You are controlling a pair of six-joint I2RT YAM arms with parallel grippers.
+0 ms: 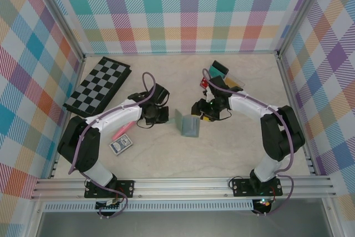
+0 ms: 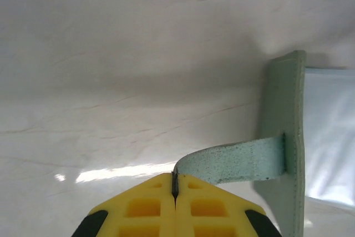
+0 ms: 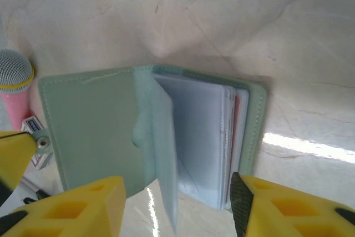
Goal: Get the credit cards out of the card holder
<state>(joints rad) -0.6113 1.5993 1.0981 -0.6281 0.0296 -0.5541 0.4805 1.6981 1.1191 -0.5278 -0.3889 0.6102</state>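
Card holder: one, open. Checkered board: one. Card pack: one.

No legible text, brand or number, small blue-patterned pack bears print (too blurred to read)

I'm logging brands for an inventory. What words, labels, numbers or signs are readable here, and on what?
No text can be read.
Card pack: print too small to read.
Card holder: plain cover, no lettering seen; its cards show edges alone.
Chessboard: plain squares, no letters or numbers to make out.
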